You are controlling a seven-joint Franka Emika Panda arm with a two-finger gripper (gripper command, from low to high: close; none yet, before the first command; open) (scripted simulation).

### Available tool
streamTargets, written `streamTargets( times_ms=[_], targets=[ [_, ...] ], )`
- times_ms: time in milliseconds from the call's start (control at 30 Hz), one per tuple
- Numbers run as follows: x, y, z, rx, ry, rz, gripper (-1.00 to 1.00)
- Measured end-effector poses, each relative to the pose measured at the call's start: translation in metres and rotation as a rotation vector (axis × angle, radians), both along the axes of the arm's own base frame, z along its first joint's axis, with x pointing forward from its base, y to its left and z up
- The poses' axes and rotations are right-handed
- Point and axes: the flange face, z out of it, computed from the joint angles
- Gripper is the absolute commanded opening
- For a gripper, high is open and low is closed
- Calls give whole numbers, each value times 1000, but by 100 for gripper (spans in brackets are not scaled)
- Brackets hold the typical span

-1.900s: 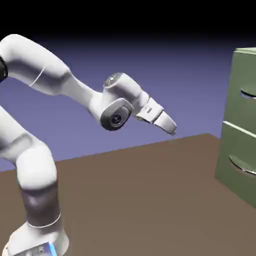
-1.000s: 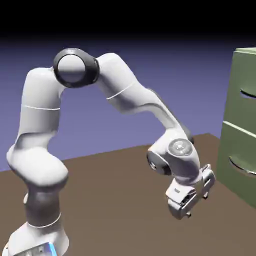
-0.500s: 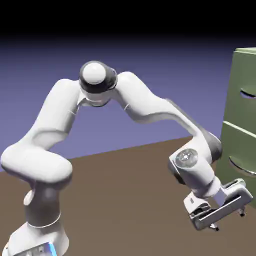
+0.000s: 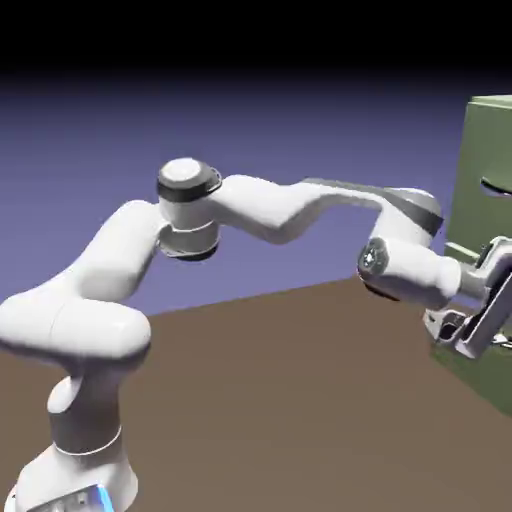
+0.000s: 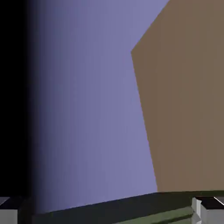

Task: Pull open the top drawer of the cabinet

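Note:
The olive-green cabinet (image 4: 488,130) stands at the exterior view's right edge. Its top drawer (image 4: 490,160) is flush with the front, and its thin silver handle (image 4: 497,186) curves out near the frame edge. My gripper (image 4: 497,300) is at the cabinet's front, below that handle, covering much of the lower drawer front. It is open with nothing between the fingers. In the hand view the fingertips (image 5: 209,209) sit far apart at the bottom corners. A strip of the cabinet's green (image 5: 113,210) runs between them.
The brown table (image 4: 280,400) stretches from the robot's base to the cabinet's foot. In the hand view the table (image 5: 188,87) fills the right side, with the blue-violet backdrop to its left and a dark band at the far left.
The arm has stretched out to the right and lifted the hand from low over the table up to the cabinet's front. The jaws have stayed wide open.

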Motion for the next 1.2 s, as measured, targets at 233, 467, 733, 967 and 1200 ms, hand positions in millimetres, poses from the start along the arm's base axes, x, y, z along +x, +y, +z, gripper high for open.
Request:
streamTargets(
  times_ms=[233, 467, 733, 967, 1200],
  targets=[
    [43, 128, 66, -59, -251, 254, 0],
    [89, 128, 66, -60, -251, 254, 0],
    [55, 128, 66, -59, -254, 254, -100],
    [-5, 128, 66, -59, -254, 254, -100],
    [-75, 128, 66, -59, -255, 254, -100]
  ],
)
